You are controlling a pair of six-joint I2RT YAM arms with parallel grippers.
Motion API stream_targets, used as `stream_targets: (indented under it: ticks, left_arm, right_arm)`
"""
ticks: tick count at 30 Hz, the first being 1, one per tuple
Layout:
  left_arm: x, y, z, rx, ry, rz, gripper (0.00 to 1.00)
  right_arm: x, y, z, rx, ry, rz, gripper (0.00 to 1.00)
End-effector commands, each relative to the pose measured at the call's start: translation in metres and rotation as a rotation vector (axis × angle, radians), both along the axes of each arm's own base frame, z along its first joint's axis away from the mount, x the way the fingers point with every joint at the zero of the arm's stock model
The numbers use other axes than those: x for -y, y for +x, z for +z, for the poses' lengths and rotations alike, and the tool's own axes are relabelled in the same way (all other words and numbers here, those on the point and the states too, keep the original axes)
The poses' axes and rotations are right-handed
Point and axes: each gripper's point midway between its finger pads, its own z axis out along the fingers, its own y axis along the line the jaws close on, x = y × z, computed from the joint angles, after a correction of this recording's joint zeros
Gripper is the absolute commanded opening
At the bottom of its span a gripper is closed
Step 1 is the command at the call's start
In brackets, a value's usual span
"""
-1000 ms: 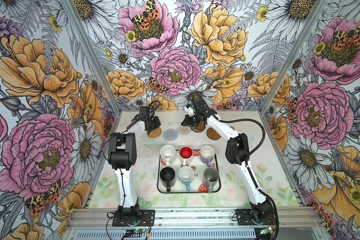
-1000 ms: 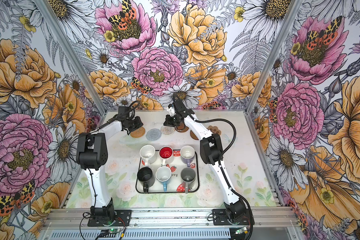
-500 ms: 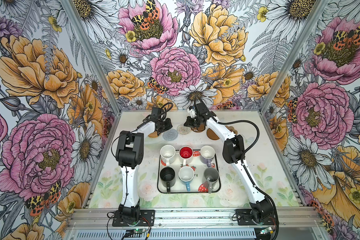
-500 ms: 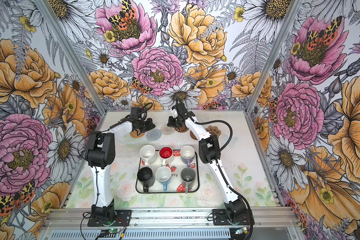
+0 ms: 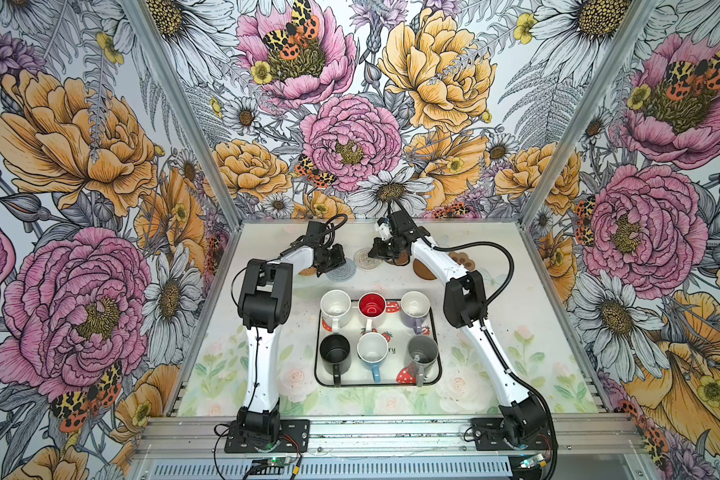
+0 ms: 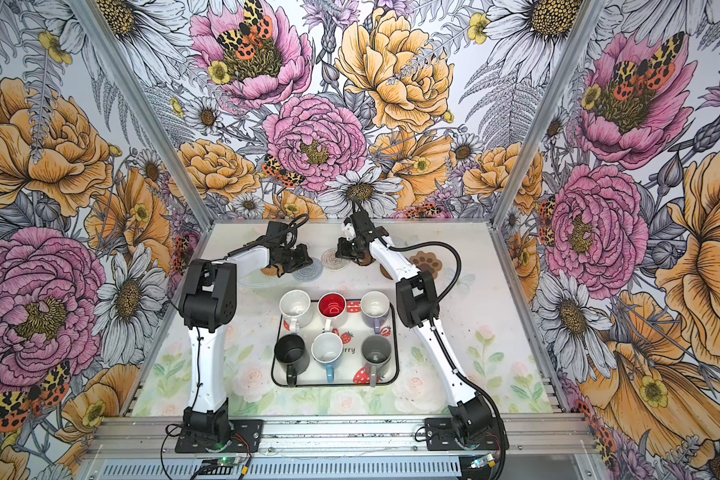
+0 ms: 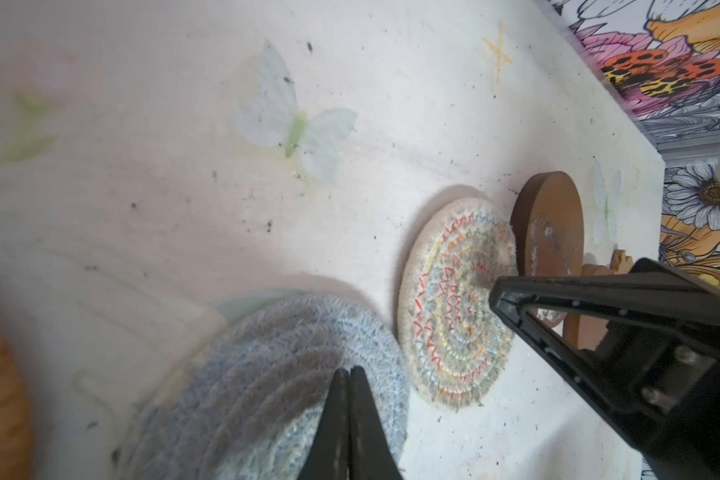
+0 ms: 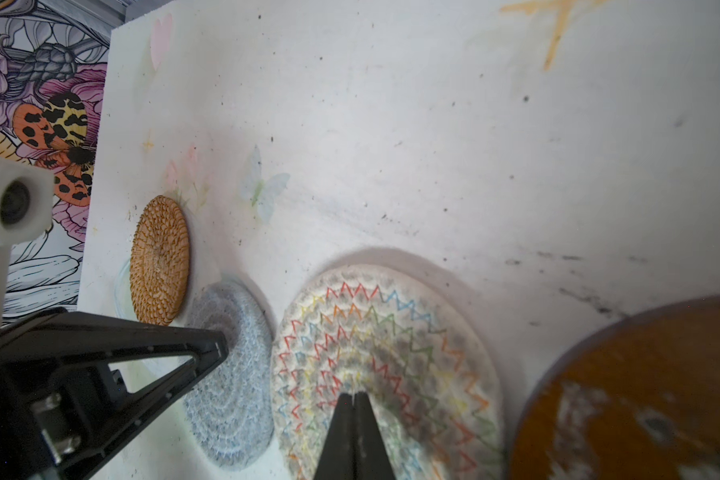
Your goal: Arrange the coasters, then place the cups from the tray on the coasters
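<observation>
**Visitor:** What stands nearest us on the bench?

**Guide:** The white rounded-rectangle tray with a thin black rim and red strawberry prints, set at the middle. All six cups stand on it, in two rows of three. Near row, left to right: black mug, light blue mug with a white inside, grey mug. Far row: white mug, white mug with a red inside, lavender mug.

**Visitor:** And beyond the tray?

**Guide:** A row of coasters towards the far edge, none bearing a cup. From the left:
- the round tan woven rattan coaster, partly behind the left arm in both top views
- the round pale blue-grey woven coaster, just beside it
- the round white rope coaster with rainbow zigzag stitching
- the first brown disc coaster, just beside the stitched one
- the second brown disc coaster, largely behind the right arm
- the tan paw-shaped coaster, farthest right

**Visitor:** And the two grippers?

**Guide:** Left gripper: fingers pressed together, holding nothing, tips over the blue-grey coaster. Right gripper: fingers likewise pressed together, empty, tips over the stitched coaster. I cannot tell whether either pair of tips touches the weave.
</observation>
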Motion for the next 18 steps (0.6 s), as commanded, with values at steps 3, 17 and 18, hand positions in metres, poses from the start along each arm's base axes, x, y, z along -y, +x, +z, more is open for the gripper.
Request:
stream_targets:
  ticks: [3, 17, 18]
  left_arm:
    - [-0.011, 0.007, -0.019, -0.025, 0.008, 0.031, 0.00]
    - [-0.030, 0.021, -0.024, -0.018, 0.019, 0.080, 0.00]
    - [-0.030, 0.021, -0.023, -0.016, 0.020, 0.081, 0.00]
  right_arm:
    - [0.002, -0.005, -0.028, -0.046, -0.020, -0.002, 0.00]
    - [0.006, -0.027, -0.034, -0.098, -0.065, 0.012, 0.00]
    - [0.006, -0.029, -0.034, -0.101, -0.068, 0.013, 0.00]
